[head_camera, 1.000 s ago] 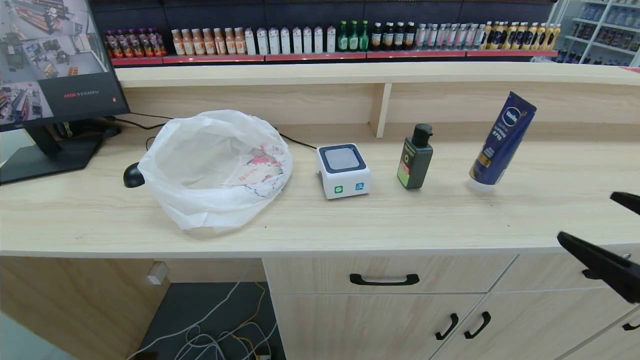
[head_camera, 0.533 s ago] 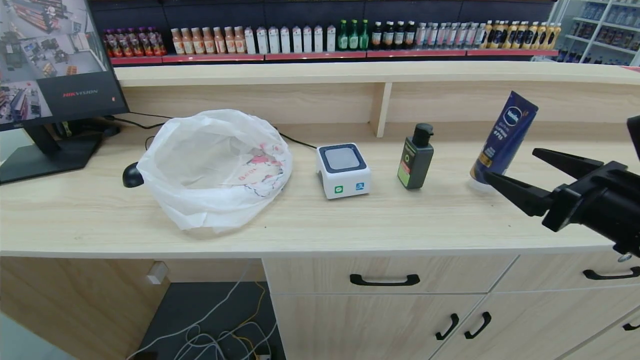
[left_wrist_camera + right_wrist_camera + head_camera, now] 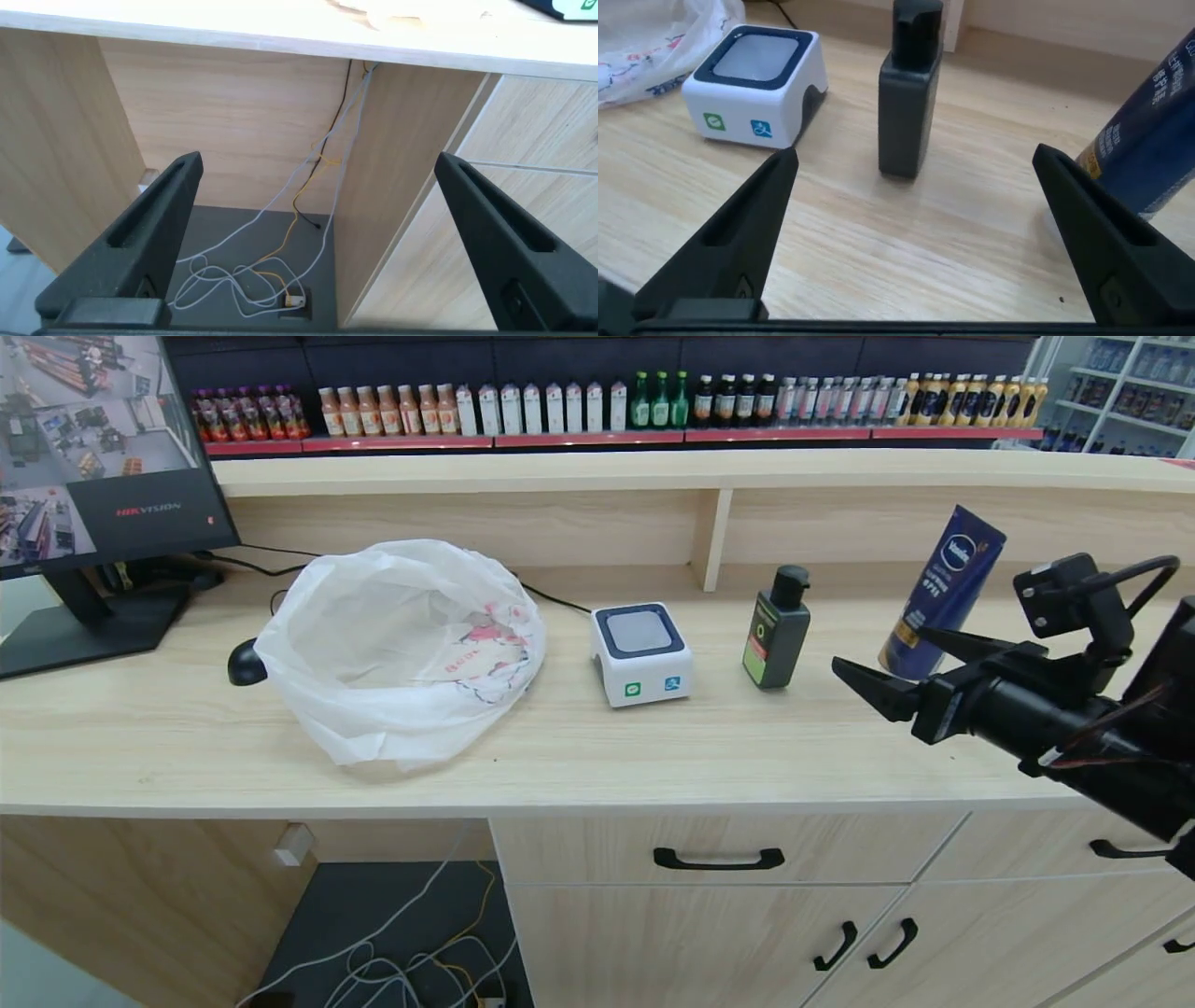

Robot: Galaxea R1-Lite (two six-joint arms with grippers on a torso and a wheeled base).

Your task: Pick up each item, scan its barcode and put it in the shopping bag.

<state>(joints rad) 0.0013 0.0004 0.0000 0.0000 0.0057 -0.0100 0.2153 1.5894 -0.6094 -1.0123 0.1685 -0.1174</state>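
Note:
On the wooden counter point(image 3: 653, 747) lies an open white shopping bag point(image 3: 401, 649), with a small white scanner point(image 3: 640, 653) to its right. Further right stand a dark green pump bottle point(image 3: 776, 630) and a blue tube point(image 3: 941, 593), cap down and leaning. My right gripper point(image 3: 878, 651) hovers open over the counter, just in front of the tube and right of the bottle. In the right wrist view the bottle point(image 3: 910, 93) stands ahead between the open fingers, with the scanner point(image 3: 755, 86) and tube point(image 3: 1148, 140) to either side. My left gripper point(image 3: 318, 161) is open below the counter edge.
A monitor point(image 3: 93, 448) and a black mouse point(image 3: 246, 663) sit at the counter's left. A raised shelf with a divider point(image 3: 714, 537) runs along the back. Drawers with black handles point(image 3: 717, 859) lie below, and loose cables point(image 3: 280, 271) are on the floor under the counter.
My right gripper has come in from the right and moved down and left over the counter, close to the blue tube. The items on the counter stay where they were.

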